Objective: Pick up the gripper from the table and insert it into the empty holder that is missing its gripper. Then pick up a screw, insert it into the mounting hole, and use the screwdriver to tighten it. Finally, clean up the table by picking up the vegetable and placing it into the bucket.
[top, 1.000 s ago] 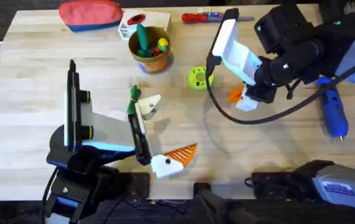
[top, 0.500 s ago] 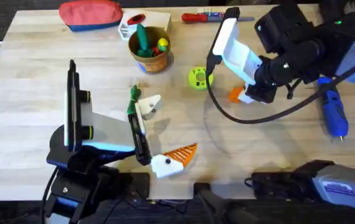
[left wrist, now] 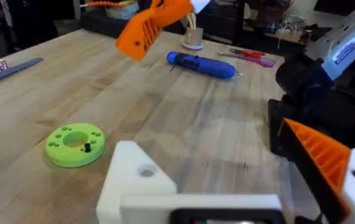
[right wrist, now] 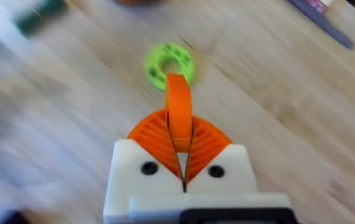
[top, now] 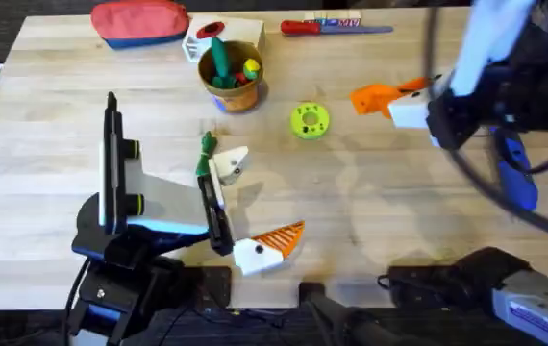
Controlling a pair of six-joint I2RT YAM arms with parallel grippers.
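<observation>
The right gripper [top: 411,104] holds the orange gripper [top: 375,98] pinched aloft at the table's far right, while the left gripper [top: 245,207], fingers parted, offers its bare white holder [top: 231,163]; insertion, screw and cleanup remain.

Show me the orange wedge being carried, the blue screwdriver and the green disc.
the gripper [top: 374,98], overhead view, middle of the orange wedge.
the screwdriver [left wrist: 200,65], left wrist view, middle of its blue body.
green disc [top: 309,121], overhead view, its flat top face.

Black arms with blue-white labelled links, black cables, white screw-holed claw [right wrist: 182,163] mounts, orange ribbed pads.
</observation>
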